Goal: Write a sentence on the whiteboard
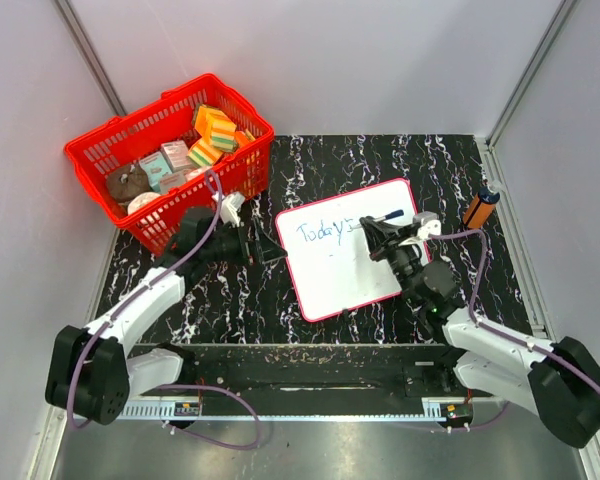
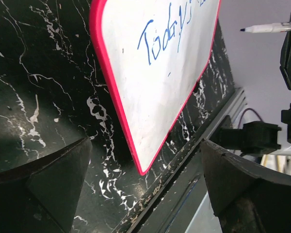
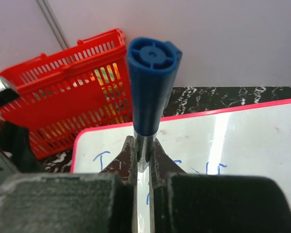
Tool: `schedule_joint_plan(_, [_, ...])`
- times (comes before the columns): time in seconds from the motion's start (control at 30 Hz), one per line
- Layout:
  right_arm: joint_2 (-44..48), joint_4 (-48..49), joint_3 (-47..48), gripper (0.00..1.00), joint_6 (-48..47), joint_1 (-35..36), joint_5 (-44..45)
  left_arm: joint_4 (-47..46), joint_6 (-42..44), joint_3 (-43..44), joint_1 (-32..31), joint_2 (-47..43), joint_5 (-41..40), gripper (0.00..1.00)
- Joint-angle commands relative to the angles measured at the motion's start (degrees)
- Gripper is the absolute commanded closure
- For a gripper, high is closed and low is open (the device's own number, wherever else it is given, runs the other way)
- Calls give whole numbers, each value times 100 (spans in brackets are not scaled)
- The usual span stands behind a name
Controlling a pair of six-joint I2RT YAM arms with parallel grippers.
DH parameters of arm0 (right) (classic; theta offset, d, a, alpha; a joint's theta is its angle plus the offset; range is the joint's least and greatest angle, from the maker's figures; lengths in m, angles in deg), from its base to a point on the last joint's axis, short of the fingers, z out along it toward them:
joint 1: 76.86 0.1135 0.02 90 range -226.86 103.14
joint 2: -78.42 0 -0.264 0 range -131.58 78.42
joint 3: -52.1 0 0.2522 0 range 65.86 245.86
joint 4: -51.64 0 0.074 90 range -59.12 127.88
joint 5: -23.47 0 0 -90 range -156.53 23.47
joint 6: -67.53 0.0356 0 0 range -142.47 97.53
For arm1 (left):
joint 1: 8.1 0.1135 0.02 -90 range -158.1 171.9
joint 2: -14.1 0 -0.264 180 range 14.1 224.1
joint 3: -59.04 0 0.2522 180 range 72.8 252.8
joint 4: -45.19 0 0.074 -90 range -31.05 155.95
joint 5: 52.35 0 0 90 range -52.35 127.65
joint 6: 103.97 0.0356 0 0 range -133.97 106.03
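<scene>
The whiteboard (image 1: 345,275) lies flat in the middle of the dark marbled table, its red-pink rim showing all round. The sentence (image 1: 325,231) begins in blue with "Today" near the board's top left. My right gripper (image 1: 377,232) hovers over the board's upper middle, shut on a blue marker (image 3: 150,82) whose tip (image 2: 243,30) points left, above the board. My left gripper (image 1: 277,252) stands open beside the board's left edge, nothing between its fingers. The left wrist view shows the whiteboard (image 2: 160,87) ahead of the jaws with the sentence (image 2: 165,36) on it.
A red basket (image 1: 140,112) filled with sponges and small boxes stands at the back left, close behind my left arm. An orange tube with a blue cap (image 1: 480,208) lies at the right edge of the table. Grey walls surround the table.
</scene>
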Motion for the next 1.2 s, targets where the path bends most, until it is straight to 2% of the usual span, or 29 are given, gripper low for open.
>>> schedule_joint_plan(0.0, [212, 14, 229, 100, 1460, -731, -1251, -2084, -1227, -465, 86, -18, 482, 2])
schedule_joint_plan(0.23, [274, -13, 203, 100, 1409, -847, -1639, -2781, -1456, -518, 95, 632, 491, 5])
schedule_joint_plan(0.37, [283, -56, 142, 100, 1102, -847, -1613, -3677, -1807, -650, 77, 1168, 561, 9])
schedule_joint_plan(0.57, [186, -268, 177, 100, 838, -847, -1639, -3775, -1658, -475, 68, 1582, 587, 12])
schedule_joint_plan(0.67, [-68, -136, 107, 100, 846, -838, -1718, -3845, -1632, -369, -2, 1828, 675, 18])
schedule_joint_plan(0.8, [-236, 31, 80, 100, 707, -733, -1648, -3933, -1588, -299, -46, 2048, 710, 21])
schedule_joint_plan(1.07, [-262, -22, 124, 100, -656, 716, 82, -4267, -1588, -88, -116, 2338, 825, 28])
schedule_joint_plan(1.17, [-420, 215, 28, 100, -841, 831, 435, -4276, -1562, 26, -195, 2487, 833, 34])
